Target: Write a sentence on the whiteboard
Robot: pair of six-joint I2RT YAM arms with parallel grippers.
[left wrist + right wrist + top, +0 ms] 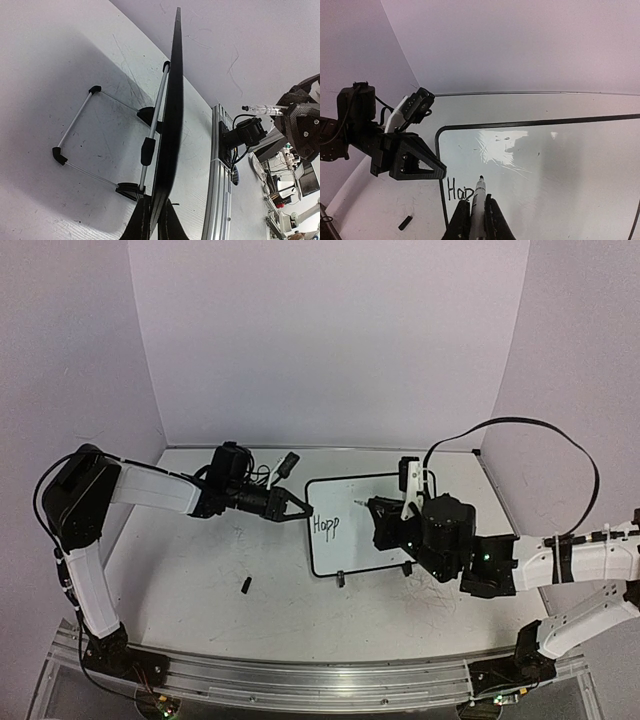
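Note:
The whiteboard point(365, 530) stands tilted at the middle of the table, with "Happ" in black letters point(326, 525) near its left edge. My left gripper point(303, 510) is shut on that left edge. The left wrist view shows the whiteboard point(172, 115) edge-on, pinched in the left gripper point(155, 199). My right gripper point(375, 508) is shut on a white marker point(479, 195). The marker's black tip is held in front of the whiteboard point(560, 165) just right of the letters point(457, 190). The right gripper point(476, 201) hides the last letter from its own wrist camera.
A small black cap point(246, 585) lies on the table left of the board, and shows as cap point(405, 222) in the right wrist view. A wire stand point(80, 120) props the board from behind. An aluminium rail point(300, 675) runs along the near edge. White walls close in the back and sides.

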